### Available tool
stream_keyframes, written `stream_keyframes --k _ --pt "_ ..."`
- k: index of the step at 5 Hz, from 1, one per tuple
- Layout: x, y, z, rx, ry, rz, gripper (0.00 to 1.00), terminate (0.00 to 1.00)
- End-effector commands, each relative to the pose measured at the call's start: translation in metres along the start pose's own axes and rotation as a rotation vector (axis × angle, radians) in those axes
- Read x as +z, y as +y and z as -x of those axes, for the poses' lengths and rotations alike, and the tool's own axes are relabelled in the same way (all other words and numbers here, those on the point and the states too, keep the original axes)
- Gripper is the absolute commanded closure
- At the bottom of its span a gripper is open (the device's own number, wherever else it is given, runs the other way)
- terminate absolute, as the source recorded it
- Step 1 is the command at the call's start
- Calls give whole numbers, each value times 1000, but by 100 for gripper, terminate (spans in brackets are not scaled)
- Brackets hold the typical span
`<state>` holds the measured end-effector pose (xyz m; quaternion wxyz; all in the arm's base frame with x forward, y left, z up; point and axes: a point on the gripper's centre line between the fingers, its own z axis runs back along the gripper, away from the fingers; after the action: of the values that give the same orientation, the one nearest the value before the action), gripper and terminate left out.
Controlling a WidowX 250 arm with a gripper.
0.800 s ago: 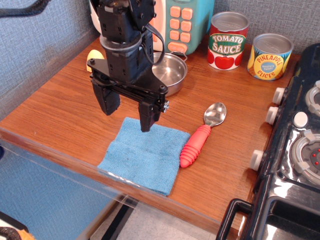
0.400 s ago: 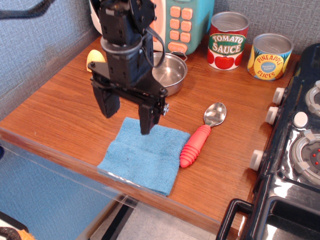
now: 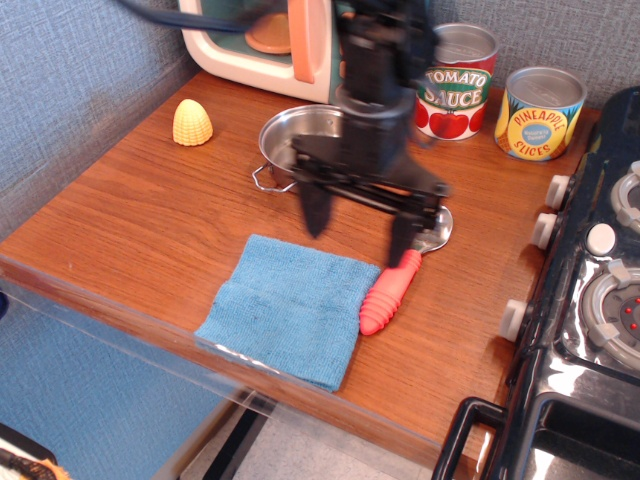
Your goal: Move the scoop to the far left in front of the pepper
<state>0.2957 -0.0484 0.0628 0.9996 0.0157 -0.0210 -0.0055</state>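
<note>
Wooden counter (image 3: 130, 200), brown with a visible grain, runs between a blue-grey textured wall on the left and a black toy stove (image 3: 590, 300) on the right. At the back stands a toy microwave (image 3: 262, 45) in cream, orange and teal. Beside it are two cans: tomato sauce (image 3: 456, 85) and pineapple slices (image 3: 540, 112), standing upright and close together.

The pepper (image 3: 193, 122), a pale-yellow ribbed dome, sits alone at the far left rear of the counter, well apart from everything else.

A steel pan (image 3: 290, 140) rests near the centre rear, partly hidden by the arm. A blue cloth (image 3: 285, 307) lies flat near the front edge.

The scoop (image 3: 392, 291) lies just right of the cloth, the red ribbed handle touching or nearly touching the cloth edge and pointing toward the front. Its silver bowl points toward the rear right and is mostly covered by the arm.

The gripper (image 3: 360, 222) hangs above the area between pan and scoop, slightly motion-blurred. Its two black fingers (image 3: 313, 210) are spread wide apart with nothing between them. The right-hand finger is directly over the junction of handle and bowl; contact cannot be confirmed.
</note>
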Motion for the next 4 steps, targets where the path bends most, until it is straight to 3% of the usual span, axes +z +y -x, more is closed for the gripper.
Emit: stream_keyframes --k 1,3,4 --pt "-5 -27 -43 7 -51 16 0 0" --pt "-24 -20 -47 -16 -32 -18 0 0" --pt "-37 -15 -38 -49 -24 -65 0 0"
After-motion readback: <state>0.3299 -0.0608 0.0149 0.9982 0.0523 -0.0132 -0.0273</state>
